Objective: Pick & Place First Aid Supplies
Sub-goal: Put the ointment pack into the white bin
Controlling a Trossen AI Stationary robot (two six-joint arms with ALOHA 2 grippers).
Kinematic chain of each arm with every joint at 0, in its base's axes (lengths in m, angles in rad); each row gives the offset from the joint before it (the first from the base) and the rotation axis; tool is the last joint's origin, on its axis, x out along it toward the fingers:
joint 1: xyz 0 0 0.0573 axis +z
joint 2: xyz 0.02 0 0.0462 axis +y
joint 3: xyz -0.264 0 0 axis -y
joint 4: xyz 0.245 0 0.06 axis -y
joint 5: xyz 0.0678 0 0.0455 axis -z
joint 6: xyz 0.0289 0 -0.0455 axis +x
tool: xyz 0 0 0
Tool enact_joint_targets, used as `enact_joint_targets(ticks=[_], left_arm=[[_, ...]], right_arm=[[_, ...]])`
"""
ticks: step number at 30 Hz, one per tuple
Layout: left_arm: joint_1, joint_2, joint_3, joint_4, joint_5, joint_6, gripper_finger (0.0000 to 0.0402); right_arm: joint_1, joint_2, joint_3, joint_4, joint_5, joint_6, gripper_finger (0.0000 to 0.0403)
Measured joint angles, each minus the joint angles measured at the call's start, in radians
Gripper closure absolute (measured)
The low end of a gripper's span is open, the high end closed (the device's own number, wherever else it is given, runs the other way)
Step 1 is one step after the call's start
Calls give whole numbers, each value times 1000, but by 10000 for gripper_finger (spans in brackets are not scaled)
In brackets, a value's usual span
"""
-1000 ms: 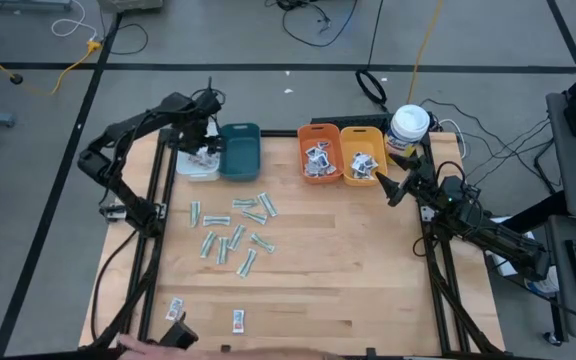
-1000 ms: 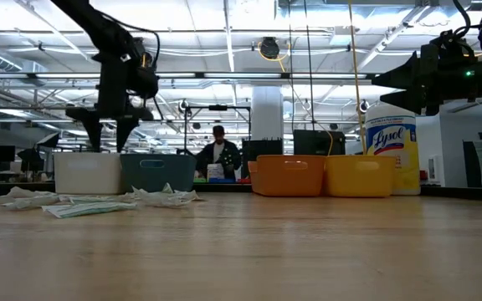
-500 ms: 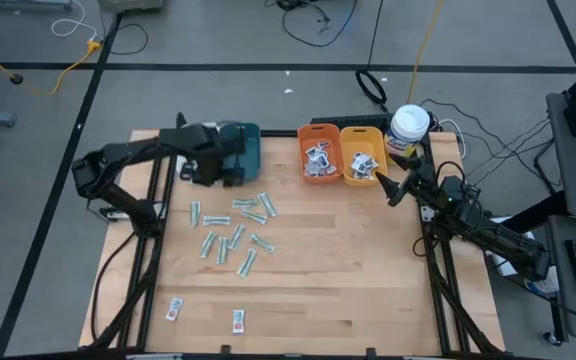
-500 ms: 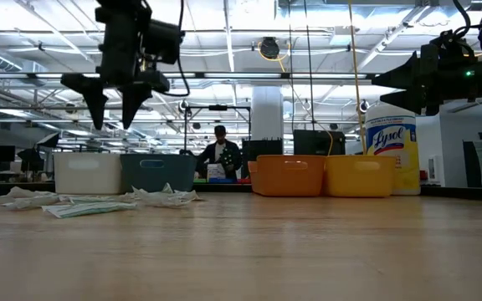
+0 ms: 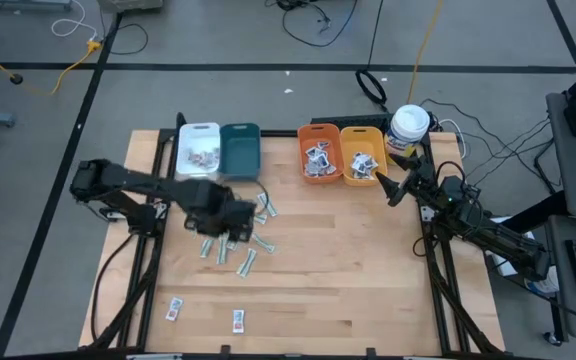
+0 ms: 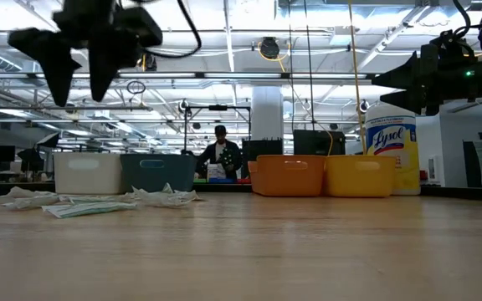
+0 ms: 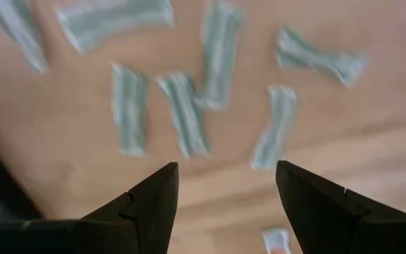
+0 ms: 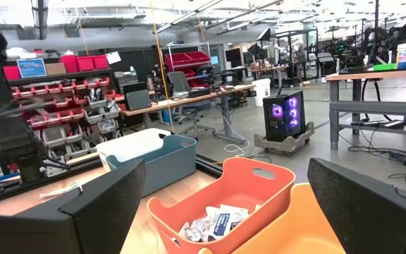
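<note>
Several pale-green strips (image 5: 249, 262) lie flat and scattered on the table's left half; they also show in the left wrist view (image 7: 185, 113) and as a low heap in the low view (image 6: 82, 207). My left gripper (image 5: 228, 232) hovers open above them, well off the table (image 6: 79, 94), holding nothing (image 7: 225, 173). Two small red-print packets (image 5: 175, 308) (image 5: 238, 320) lie near the near edge. My right gripper (image 5: 386, 190) waits open in the air beside the yellow bin (image 5: 362, 155), also empty (image 8: 228, 169).
Four bins stand in a row at the far side: white (image 5: 198, 140) with a few packets, teal (image 5: 240, 150), orange (image 5: 318, 135) and yellow, the last two holding white blue-print packets (image 8: 213, 222). A white canister (image 5: 409, 125) stands at the far right corner. The table's right half is bare wood.
My left gripper has swung from above the white bin toward the table's near edge and now hangs over the scattered green strips, still open. The strips have not moved. A person's hand that was at the near edge has gone. The right arm has kept still.
</note>
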Motion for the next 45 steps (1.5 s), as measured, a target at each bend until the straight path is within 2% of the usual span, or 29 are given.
enact_joint_targets(ticks=[5,10,23,32,45], left_arm=[[-167,0,0,116,-10,-200,160],[-288,5,0,228,-13,-377,160],[-474,54,0,334,-28,-685,160],[-538,156,33,346,-8,-724,160],[-589,373,297,153,-56,-733,160]], right_arm=[[0,0,0,0,0,0,11],[0,0,0,0,0,0,11],[0,0,0,0,0,0,11],[0,0,0,0,0,0,11],[0,0,0,0,0,0,11]])
